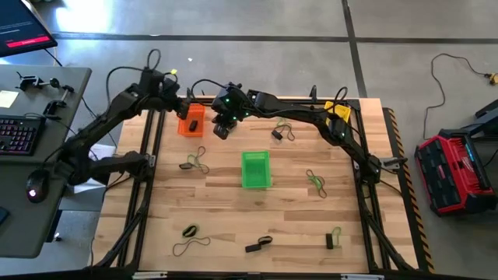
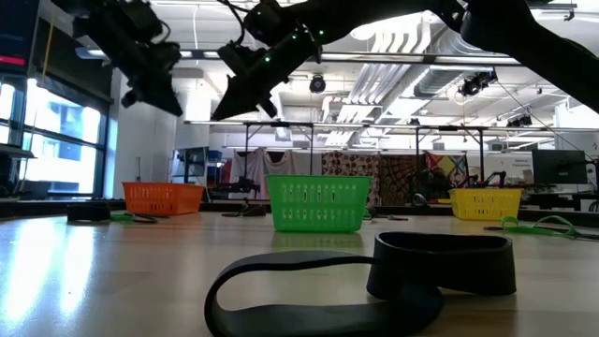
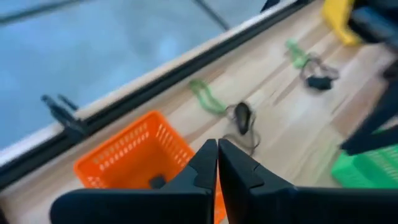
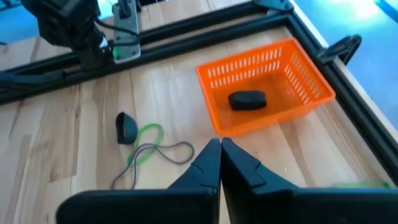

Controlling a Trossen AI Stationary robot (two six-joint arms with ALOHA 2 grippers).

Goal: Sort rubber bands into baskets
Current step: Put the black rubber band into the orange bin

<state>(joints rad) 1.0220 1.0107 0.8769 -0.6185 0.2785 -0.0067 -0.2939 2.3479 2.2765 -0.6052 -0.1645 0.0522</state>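
While both grippers hung pinched together, empty
Left gripper point(image 3: 217, 163) and right gripper point(image 4: 220, 163) hovered by orange basket point(image 1: 191, 120) near table's point(image 1: 233, 218) far edge; black bundle point(image 4: 247, 99) lay inside

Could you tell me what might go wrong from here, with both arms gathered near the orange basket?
Both shut grippers, left gripper and right gripper, sit close beside the orange basket, so the arms could collide or knock it. The black bundle is alone inside; mixed clusters like the black, green and tan bands could be grabbed together and missorted.
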